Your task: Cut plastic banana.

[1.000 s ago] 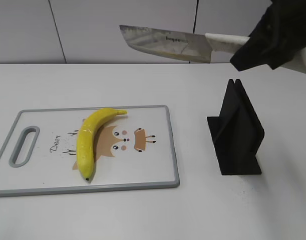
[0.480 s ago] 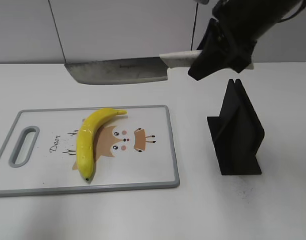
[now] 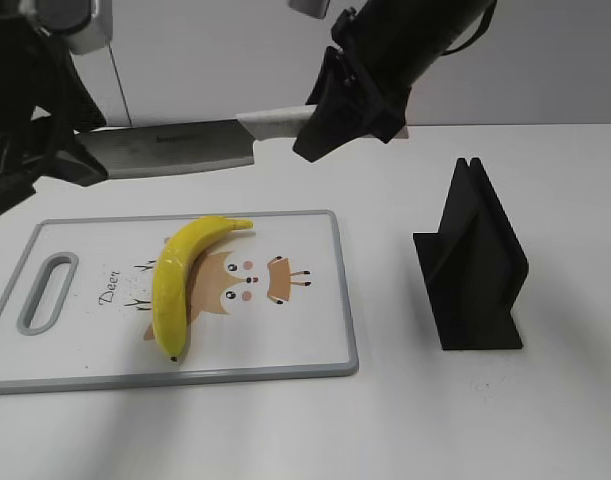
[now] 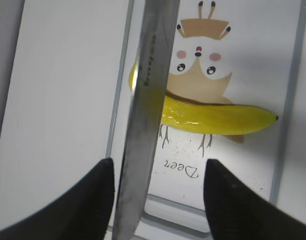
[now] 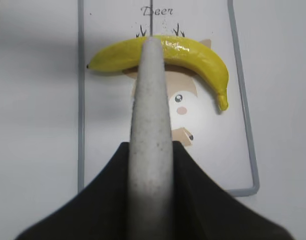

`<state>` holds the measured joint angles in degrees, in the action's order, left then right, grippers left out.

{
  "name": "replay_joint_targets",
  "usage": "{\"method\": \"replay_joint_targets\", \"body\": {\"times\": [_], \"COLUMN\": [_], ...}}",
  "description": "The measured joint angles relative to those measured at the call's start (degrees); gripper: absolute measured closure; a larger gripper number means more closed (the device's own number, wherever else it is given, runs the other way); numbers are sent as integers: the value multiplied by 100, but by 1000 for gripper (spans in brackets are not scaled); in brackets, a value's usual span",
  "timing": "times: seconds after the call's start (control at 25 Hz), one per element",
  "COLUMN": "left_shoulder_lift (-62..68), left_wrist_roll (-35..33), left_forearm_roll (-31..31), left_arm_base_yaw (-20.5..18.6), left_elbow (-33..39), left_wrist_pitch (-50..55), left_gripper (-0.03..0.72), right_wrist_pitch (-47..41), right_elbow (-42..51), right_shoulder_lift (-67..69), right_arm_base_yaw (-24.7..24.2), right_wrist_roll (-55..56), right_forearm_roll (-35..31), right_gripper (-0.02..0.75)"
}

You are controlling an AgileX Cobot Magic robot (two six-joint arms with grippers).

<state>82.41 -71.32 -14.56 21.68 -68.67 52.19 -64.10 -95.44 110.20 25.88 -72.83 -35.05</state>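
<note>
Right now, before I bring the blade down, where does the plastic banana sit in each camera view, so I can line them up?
Exterior view: plastic banana lies left of centre on the cutting board, stem toward the far edge.
Left wrist view: mid-frame, lying crosswise, partly behind the knife blade.
Right wrist view: across the top, behind the knife handle's tip.
Shared landmark: the deer drawing printed on the board.

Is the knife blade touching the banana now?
Apart. The exterior view shows the knife blade held in the air above the board's far edge, with bare board and table between it and the banana.
</note>
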Motion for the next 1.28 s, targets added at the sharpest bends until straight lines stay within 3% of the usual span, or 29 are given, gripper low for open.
{"method": "replay_joint_targets", "body": {"times": [0.16, 0.24, 0.32, 0.48, 0.56, 0.84, 1.28], "left_shoulder_lift": [362, 510, 628, 686, 686, 1008, 2017], "left_wrist_roll": [-58, -71, -77, -77, -120, -126, -126], "left_forearm_roll": [66, 66, 79, 103, 103, 63, 105], "left_arm_base_yaw": [0, 0, 0, -6, -25, -33, -49], "left_elbow": [-2, -2, -2, -2, -7, -7, -7], "left_wrist_pitch": [-136, -224, -306, -469, -494, -511, -809], "left_gripper": [166, 212, 285, 567, 646, 688, 695], "right_wrist_pitch": [-5, -5, -5, 33, 110, 184, 430], "right_elbow": [-51, -57, -57, -57, -75, -84, -89], "right_shoulder_lift": [133, 203, 271, 303, 303, 425, 1250], "right_arm_base_yaw": [4, 4, 4, 4, 6, 18, 23], "right_wrist_roll": [-134, -165, -165, -194, -301, -358, -258], "right_forearm_roll": [-111, -157, -169, -142, 0, 157, 319], "right_gripper": [554, 554, 554, 554, 554, 554, 554]}}
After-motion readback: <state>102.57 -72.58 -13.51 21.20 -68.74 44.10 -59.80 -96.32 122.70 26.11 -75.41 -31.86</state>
